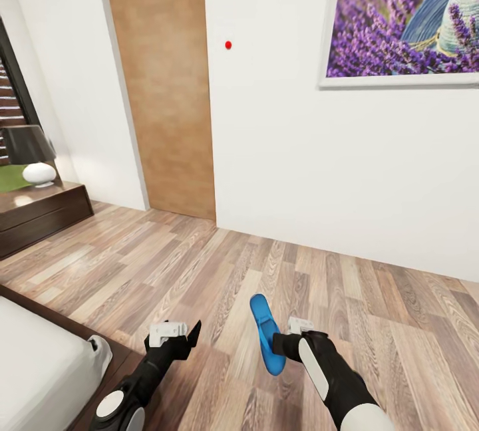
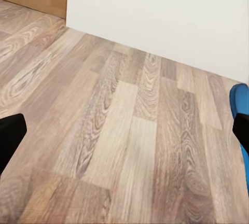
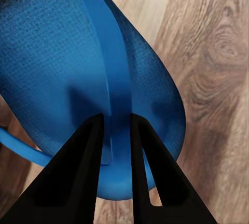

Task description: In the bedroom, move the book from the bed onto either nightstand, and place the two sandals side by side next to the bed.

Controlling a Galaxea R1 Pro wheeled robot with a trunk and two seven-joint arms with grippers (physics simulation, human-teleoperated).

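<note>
Right claw (image 3: 115,130) pinching sandal (image 3: 88,68) above plank floor (image 1: 199,265)

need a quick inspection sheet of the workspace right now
surface: wood-plank floor, bare where seen
job's things: one blue sandal held off the floor in the right hand, strap pinched; bed corner at lower left; nightstand with lamp at far left; book and second sandal: nothing seen
clutter: nothing seen
grippers: right hand shut on the sandal; left hand holds nothing, fingers apart
cables: nothing seen
surroundings: white wall, tan wooden door, lavender picture, window edge at far left
</note>
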